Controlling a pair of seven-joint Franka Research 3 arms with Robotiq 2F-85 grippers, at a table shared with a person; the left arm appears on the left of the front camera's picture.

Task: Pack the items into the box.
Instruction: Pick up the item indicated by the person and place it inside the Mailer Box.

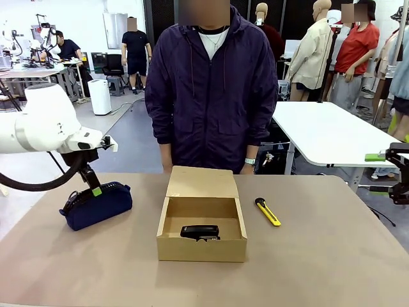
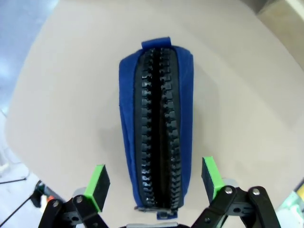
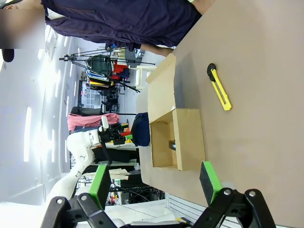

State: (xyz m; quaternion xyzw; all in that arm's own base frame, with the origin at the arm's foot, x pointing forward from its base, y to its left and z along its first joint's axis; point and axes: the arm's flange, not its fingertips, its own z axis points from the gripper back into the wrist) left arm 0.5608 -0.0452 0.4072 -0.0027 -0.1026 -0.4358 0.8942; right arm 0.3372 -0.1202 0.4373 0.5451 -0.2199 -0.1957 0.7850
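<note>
Front view: the black stapler (image 1: 200, 232) lies in the open box (image 1: 202, 248), the utility knife (image 1: 268, 212) just right of it, the navy pouch (image 1: 96, 204) well left. Left wrist view: the left claw (image 2: 154, 183) is spread, its pads (image 2: 98, 185) flanking the pouch's end without touching. Right wrist view: the right claw (image 3: 155, 183) hangs spread by the table's (image 3: 256, 57) right side, apart from the knife.

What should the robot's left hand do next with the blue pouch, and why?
Probably close the left gripper on the pouch: its open green pads stand on either side of it, and the pouch lies on the table outside the box.
</note>
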